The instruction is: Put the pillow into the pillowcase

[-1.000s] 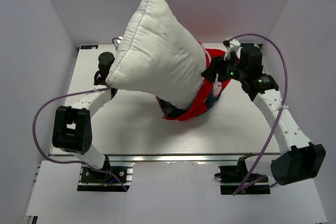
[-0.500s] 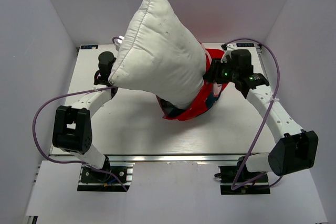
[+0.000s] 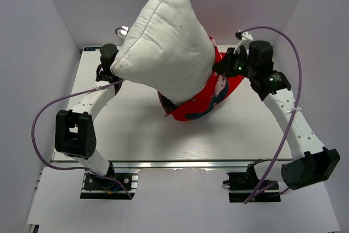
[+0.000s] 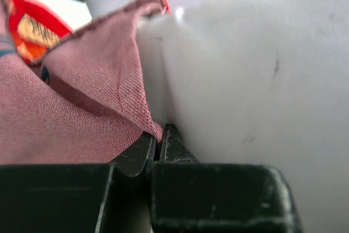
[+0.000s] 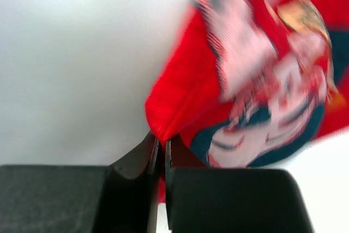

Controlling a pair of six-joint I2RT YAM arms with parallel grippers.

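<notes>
Pillow (image 3: pixel 163 53) first: it is big, white and puffy, and it stands up tall between the two grippers. Its bottom end sits down inside the pillowcase (image 3: pixel 204 99), and most of it pokes out above. It looks soft and light, so I think it will squish easily and may flop over to one side.

The pillowcase is red with cartoon faces. It looks thin and floppy, like cloth that bends any way you pull it. It hangs between the grippers and droops below them.

The left gripper (image 4: pixel 158 140) is pinched tight on the edge of the pillowcase, where the pink inside shows. The pillow presses right up against that gripper's side. The right gripper (image 5: pixel 161 143) is also pinched tight, on the red edge of the pillowcase just in front of its tips.

The best place to hold seems to be that open edge, one side for each gripper. Thin cloth could slip out of a small pinch, so I would pull gently.
</notes>
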